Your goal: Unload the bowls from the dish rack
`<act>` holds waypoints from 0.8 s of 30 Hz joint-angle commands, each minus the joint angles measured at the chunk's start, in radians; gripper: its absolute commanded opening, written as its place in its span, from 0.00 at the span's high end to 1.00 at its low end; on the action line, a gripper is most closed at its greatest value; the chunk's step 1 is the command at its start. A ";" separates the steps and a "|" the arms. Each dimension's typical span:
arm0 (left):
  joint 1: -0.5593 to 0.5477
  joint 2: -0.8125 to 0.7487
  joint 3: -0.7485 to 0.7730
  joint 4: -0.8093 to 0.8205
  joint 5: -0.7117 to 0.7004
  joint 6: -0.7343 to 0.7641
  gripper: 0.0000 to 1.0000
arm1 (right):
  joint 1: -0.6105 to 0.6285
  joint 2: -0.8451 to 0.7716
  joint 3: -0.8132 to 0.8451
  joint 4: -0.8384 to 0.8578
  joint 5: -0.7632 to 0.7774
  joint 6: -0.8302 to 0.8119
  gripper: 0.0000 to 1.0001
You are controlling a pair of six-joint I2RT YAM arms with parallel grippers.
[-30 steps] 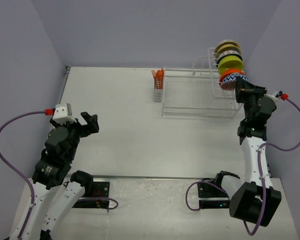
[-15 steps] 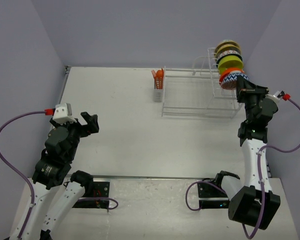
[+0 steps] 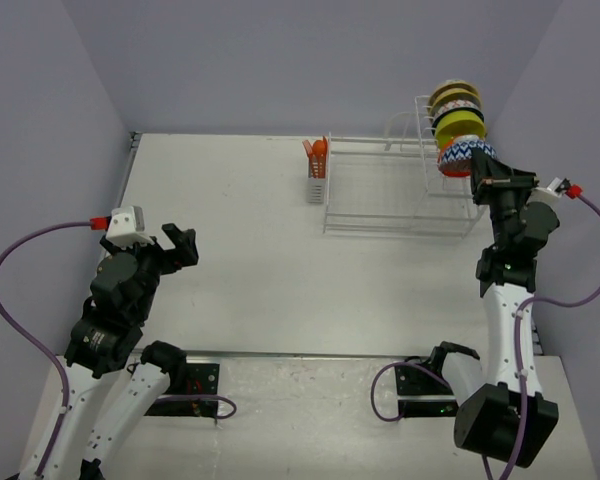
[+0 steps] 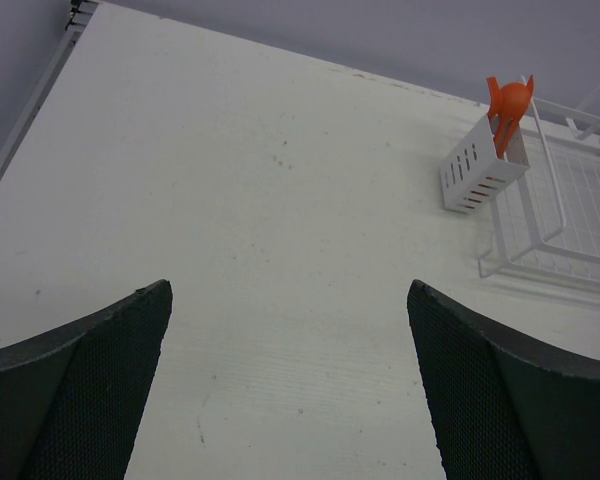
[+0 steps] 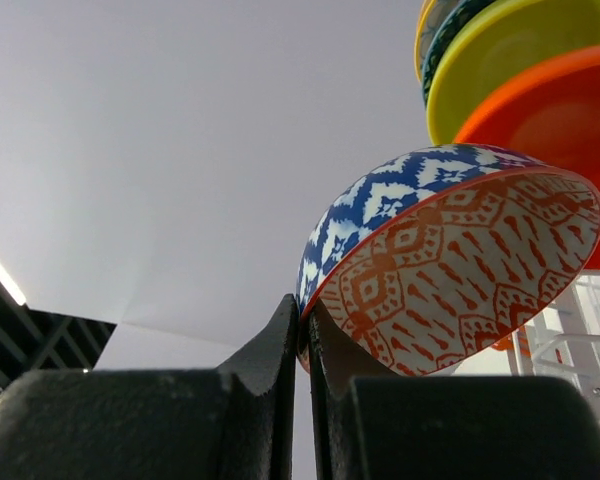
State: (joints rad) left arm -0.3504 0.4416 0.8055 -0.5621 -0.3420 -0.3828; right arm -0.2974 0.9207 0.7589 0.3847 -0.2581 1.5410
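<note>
- While the right gripper (image 5: pixel 302 330) keeps its fingers pressed together on the rim of the blue patterned bowl (image 5: pixel 450 250), we judge the step in hand to be drawing that bowl out of the dish rack (image 3: pixel 400 231).
- That bowl rises up and to the right of the fingertips, tilted, its orange-printed inside facing the wrist. Whether it is free of the wires we cannot tell.
- To do this well, we would pull slowly back toward the wrist. The pinch must stay firm, since only a thin edge is held, and the bowl should stay off the orange bowl (image 5: pixel 570 120) just behind it.
- Our left gripper (image 4: pixel 288 290) is spread wide over the table (image 4: pixel 230 200), holding nothing. The cutlery basket (image 4: pixel 475 170) lies ahead and to its right.
- We count 1 rack and 1 basket. Of bowls, 1 is pinched, then come 1 orange, 1 lime-green bowl (image 5: pixel 510 50), and 3 more whose edges overlap. The orange utensils (image 4: pixel 510 100) we cannot count.
</note>
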 commanded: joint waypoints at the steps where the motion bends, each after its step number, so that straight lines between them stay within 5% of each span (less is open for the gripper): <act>1: -0.001 0.006 0.000 0.044 0.014 0.015 0.00 | 0.000 -0.043 0.071 0.092 -0.017 0.008 1.00; 14: 0.016 0.006 0.000 0.044 0.014 0.015 0.00 | 0.128 -0.166 0.086 -0.018 -0.136 -0.139 1.00; 19: 0.043 0.009 0.006 0.039 0.001 0.015 0.00 | 0.432 -0.117 0.221 -0.202 -0.087 -0.408 1.00; 24: 0.091 -0.010 0.018 0.008 -0.093 -0.017 0.00 | 0.821 0.209 0.587 -0.584 0.054 -0.842 1.00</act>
State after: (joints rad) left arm -0.2890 0.4423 0.8055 -0.5632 -0.3630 -0.3840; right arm 0.3809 0.9630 1.1469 0.0311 -0.3061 1.0328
